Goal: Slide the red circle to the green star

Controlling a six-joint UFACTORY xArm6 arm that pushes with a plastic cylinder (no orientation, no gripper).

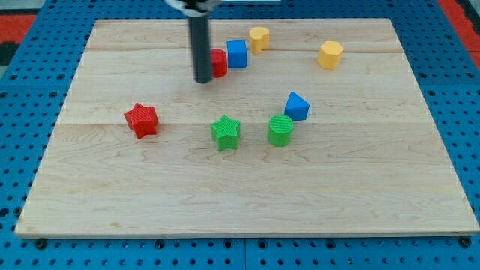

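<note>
Camera view: my tip (203, 79) is set against the red circle (219, 63), half hidden behind the rod, beside a blue cube (237, 54). The green star (225, 133) is placed well below. The rod's top is cut off.

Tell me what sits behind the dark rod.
Behind the rod, near my tip, the red circle shows only its right part; its left side is covered. The blue cube sits beside it on the view's right, fully visible.
</note>
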